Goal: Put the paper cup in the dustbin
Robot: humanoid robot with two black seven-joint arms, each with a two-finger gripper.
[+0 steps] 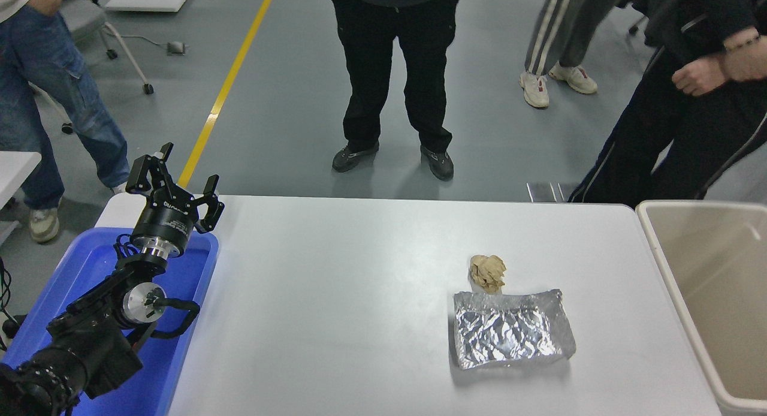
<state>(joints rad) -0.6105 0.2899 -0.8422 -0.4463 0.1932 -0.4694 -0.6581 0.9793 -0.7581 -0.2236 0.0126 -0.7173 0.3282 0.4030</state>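
The paper cup is out of view in the head view now. The beige dustbin point(671, 266) stands at the table's right edge, and the part of its inside that shows holds nothing. My right arm and gripper are out of view. My left gripper point(174, 179) is parked at the lower left above the blue tub point(96, 266), open and empty.
A crumpled tan paper ball point(488, 272) and a crumpled sheet of silver foil point(509, 329) lie right of the table's middle. Several people stand at the far side. One person's hand point(695, 80) is at the upper right above the dustbin.
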